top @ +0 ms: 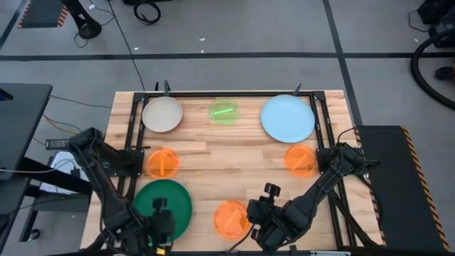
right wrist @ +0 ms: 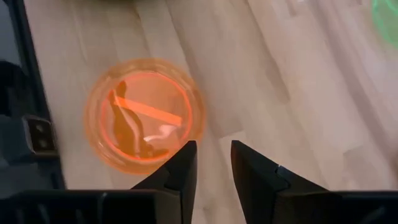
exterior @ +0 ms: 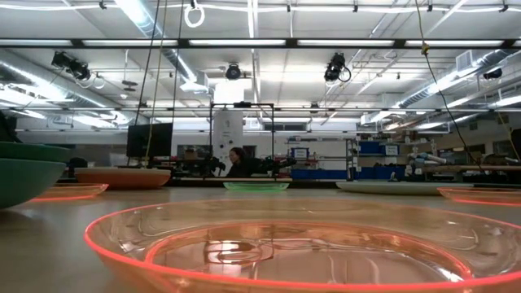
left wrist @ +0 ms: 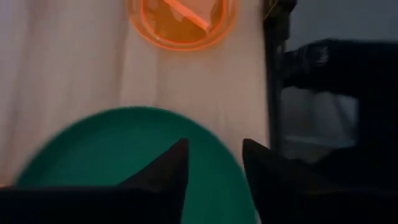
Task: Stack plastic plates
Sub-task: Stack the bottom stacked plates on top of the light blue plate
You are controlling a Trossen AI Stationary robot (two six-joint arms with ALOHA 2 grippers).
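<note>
Plates lie flat in seven places on the wooden table. On the far side are a beige plate (top: 162, 114), a neon-green plate (top: 224, 112) and a light-blue plate (top: 287, 118). Translucent orange plates sit mid-left (top: 162, 163), mid-right (top: 300, 160) and near (top: 231, 217). A dark green plate (top: 165, 206) lies near-left, stacked on another green plate. My left gripper (left wrist: 214, 149) is open above the green plate's (left wrist: 124, 155) rim. My right gripper (right wrist: 213, 146) is open, with a narrow gap, above bare wood just right of the near orange plate (right wrist: 144, 115).
A black frame rail (top: 135, 142) runs round the tabletop's edges. Bare wood (top: 227, 160) lies between the plates in the table's middle. In the low view the near orange plate (exterior: 277, 252) fills the foreground. A person (exterior: 238, 161) sits far off in the room behind.
</note>
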